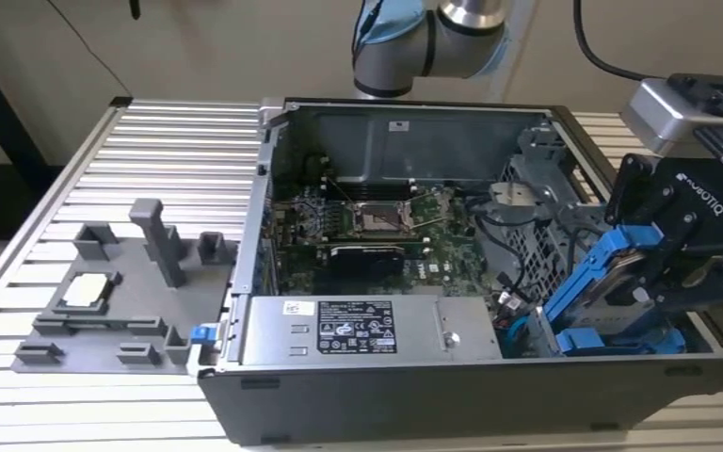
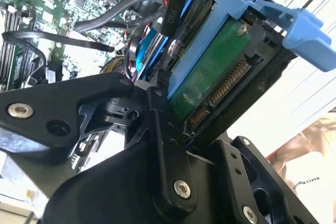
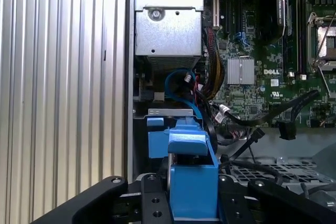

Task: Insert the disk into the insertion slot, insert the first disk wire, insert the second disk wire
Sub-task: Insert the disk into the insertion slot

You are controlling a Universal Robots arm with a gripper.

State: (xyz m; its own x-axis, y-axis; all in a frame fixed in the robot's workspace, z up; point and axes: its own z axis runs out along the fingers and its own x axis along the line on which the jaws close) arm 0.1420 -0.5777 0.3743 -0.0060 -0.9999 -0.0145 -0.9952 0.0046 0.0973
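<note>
Black gripper (image 3: 191,195) linkages sat closest to us in both wrist views, the 2 fingers (image 3: 151,202) pressed against opposite sides of the disk (image 3: 191,177) and pinching its blue carrier. In the second wrist view the green circuit board (image 2: 210,72) and connector pins (image 2: 220,90) faced us bare. We judged the disk stiff and fairly dense for its size, but fragile on that face. The carrier's plastic edges looked like the safe place to hold, though smooth enough to slip under a loose grip. In the exterior view the disk hung slanted at the exterior view's right, its lower end down in the near corner of the computer case (image 1: 462,400), just beside the perforated drive cage (image 1: 535,224). Whether it had entered the insertion slot we could not tell. The arm (image 1: 431,47) reached over from the exterior view's right, its wrist tilted toward that corner.
</note>
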